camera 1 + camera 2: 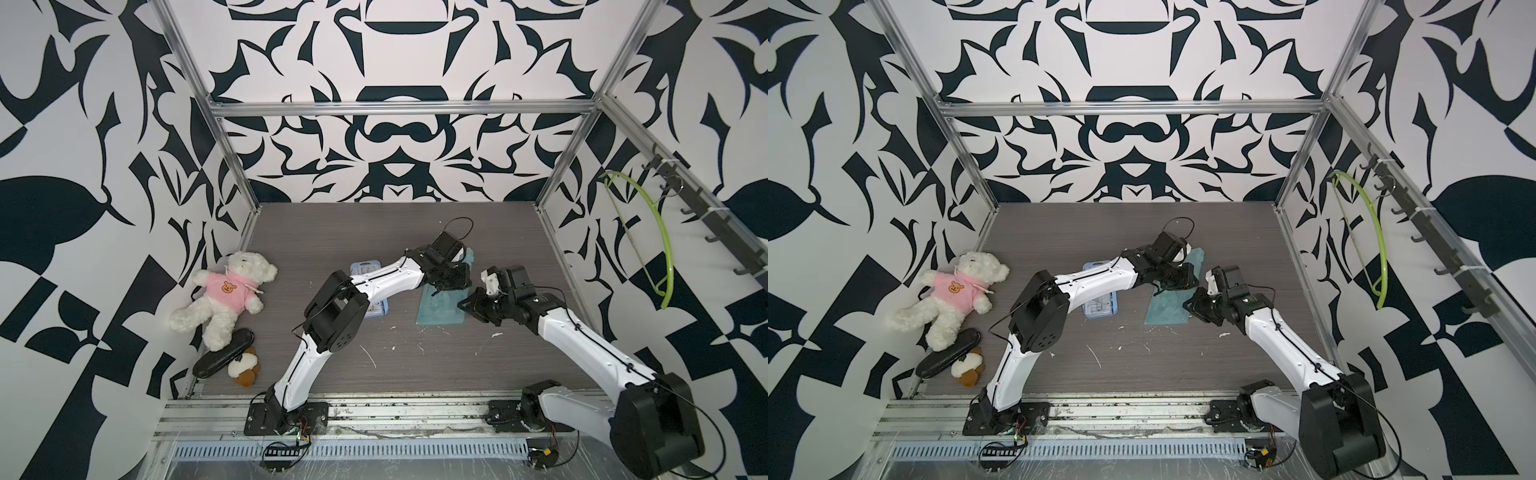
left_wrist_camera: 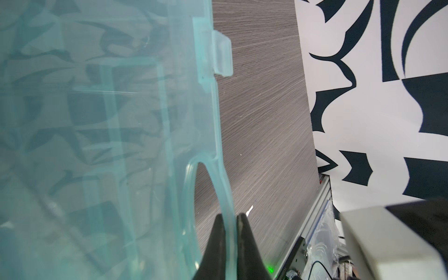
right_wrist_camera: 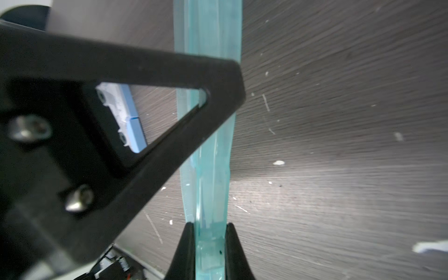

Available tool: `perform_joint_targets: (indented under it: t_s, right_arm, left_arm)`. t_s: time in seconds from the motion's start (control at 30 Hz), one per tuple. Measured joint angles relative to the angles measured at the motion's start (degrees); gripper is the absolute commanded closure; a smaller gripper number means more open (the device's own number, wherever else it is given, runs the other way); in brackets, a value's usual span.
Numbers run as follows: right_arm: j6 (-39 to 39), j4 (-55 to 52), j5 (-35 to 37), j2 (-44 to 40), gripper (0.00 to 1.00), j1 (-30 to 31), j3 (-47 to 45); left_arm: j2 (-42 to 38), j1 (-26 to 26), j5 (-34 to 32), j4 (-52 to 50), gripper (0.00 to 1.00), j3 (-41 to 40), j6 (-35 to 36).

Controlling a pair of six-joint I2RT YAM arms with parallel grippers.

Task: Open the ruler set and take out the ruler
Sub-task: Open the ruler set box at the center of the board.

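Left gripper (image 2: 229, 215) of mine pinches the hanger loop (image 2: 224, 181) of the teal ruler set (image 1: 440, 309) near the middle of the table (image 1: 374, 232), while my right gripper (image 3: 209, 225) clamps its thin edge, a blue case (image 1: 365, 268) nearby.

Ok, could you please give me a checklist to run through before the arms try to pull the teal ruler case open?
1. Left gripper pinched on the rim of the teal case beside its hang hole: ok.
2. Right gripper clamped across the case's edge: ok.
3. Clasp tab released: cannot tell.
4. Any ruler visible inside the case: cannot tell.
5. Blue set lying apart from the teal case: ok.
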Motion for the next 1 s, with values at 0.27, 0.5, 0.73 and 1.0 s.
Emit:
perform_joint_targets:
  t_s: [0.27, 0.5, 0.73, 1.0]
  right_arm:
    - [-1.8, -8.7, 11.6, 3.7, 1.0, 5.9, 7.4]
    - [-2.4, -12.5, 17.2, 3.7, 1.0, 7.1, 10.0]
    - [-2.6, -13.1, 18.0, 3.0, 1.0, 7.3, 10.2]
    - [-2.0, -13.3, 17.2, -1.3, 1.0, 6.3, 8.9]
  left_arm:
    - [0.0, 0.0, 0.0, 0.5, 1.0, 0.4, -0.3]
    - [0.2, -0.3, 0.0, 1.0, 1.0, 1.7, -0.7]
    - [0.9, -0.7, -0.3, 1.2, 1.0, 2.6, -0.7]
    - [1.2, -1.3, 0.1, 1.5, 1.0, 3.6, -1.1]
